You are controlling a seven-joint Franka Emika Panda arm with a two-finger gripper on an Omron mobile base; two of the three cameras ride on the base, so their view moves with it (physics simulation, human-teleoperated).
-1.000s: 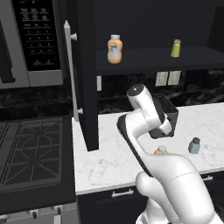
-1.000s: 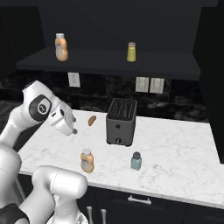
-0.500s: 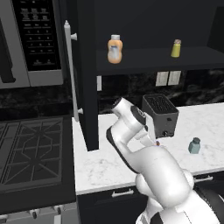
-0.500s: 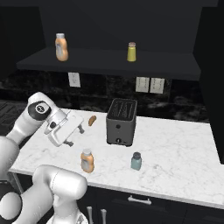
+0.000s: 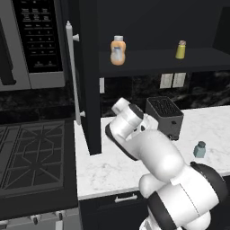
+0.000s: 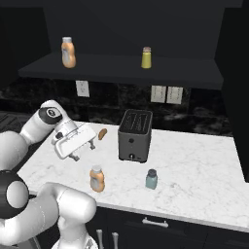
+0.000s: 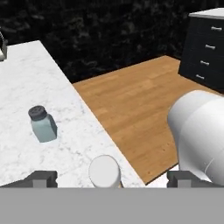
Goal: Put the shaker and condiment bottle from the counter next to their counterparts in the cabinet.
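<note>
The bottle point(image 6: 97, 178) stands upright near the front edge of the surface point(image 6: 194, 165), left of the shaker point(image 6: 151, 179), which also stands near the front edge, just ahead of the toaster point(image 6: 134, 135). The gripper point(image 6: 73, 146) hangs above and behind the bottle, its fingers point(image 7: 43, 178) spread wide and holding nothing; in the hand view the bottle's white cap point(image 7: 105, 171) sits between them, low in the picture.

The bottle is tall, fairly slim orange plastic with a pale label: probably light, a little yielding if squeezed, and smooth enough to slip. Its round body looks like the best place to grip, below the shoulder and across the label, since the cap is narrower and gives less bearing. Being tall and fairly narrow, it could tip when set down.

The shaker is smaller, pale blue-grey with near-flat sides and a dark perforated cap. It looks rigid, perhaps glass, light and easily tipped by a glancing finger, so a grip across the flat sides at mid-height seems safest.

The surface is glossy white marble with grey veining, offering little friction. In the cabinet point(image 5: 90, 90) the dark shelf point(image 6: 121, 68) carries the second bottle point(image 6: 68, 52) toward its left end and the yellow-green shaker point(image 6: 146, 57) near its middle, well apart.
</note>
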